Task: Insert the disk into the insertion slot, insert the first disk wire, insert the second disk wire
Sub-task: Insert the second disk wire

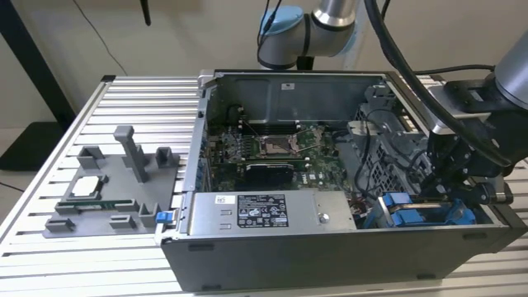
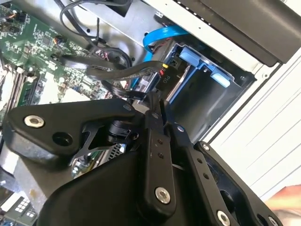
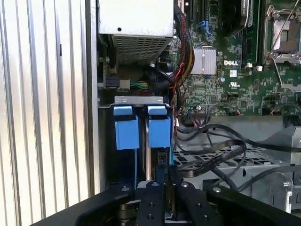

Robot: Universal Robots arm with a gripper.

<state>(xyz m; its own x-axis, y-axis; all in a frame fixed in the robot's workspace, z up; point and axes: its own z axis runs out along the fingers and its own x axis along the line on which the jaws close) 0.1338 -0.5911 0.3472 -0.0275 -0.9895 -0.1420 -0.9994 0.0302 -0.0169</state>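
A robot arm works inside an open computer case [image 1: 347, 260], its gripper [image 2: 153, 106] lowered into the corner by the drive bay [image 3: 138, 100]; the fingers [image 2: 151, 141] stand nearly together, pinched on what looks like a small black plug [image 2: 164, 77] at the end of a thin dark wire [image 2: 101, 73], though the contact itself is partly hidden; the disk [image 3: 162, 153] appears already seated in the bay, just beyond the fingertips, its blue carrier tabs [image 3: 126, 132] standing side by side at the bay's mouth and a sliver of its dark edge showing between them; a flat blue cable [image 2: 162, 35] curves down to the same corner. Judged from this, the disk itself is rigid, fairly heavy for its size and sensitive to knocks, best taken by the blue carrier rather than the bare metal; the wire is limp and light, so the sensible hold is on the stiff plug, squarely, since its small contacts would bend under a skewed push. The grey power-supply box [image 1: 268, 213] sits beside the bay, the green main board [image 1: 272, 154] beyond it.
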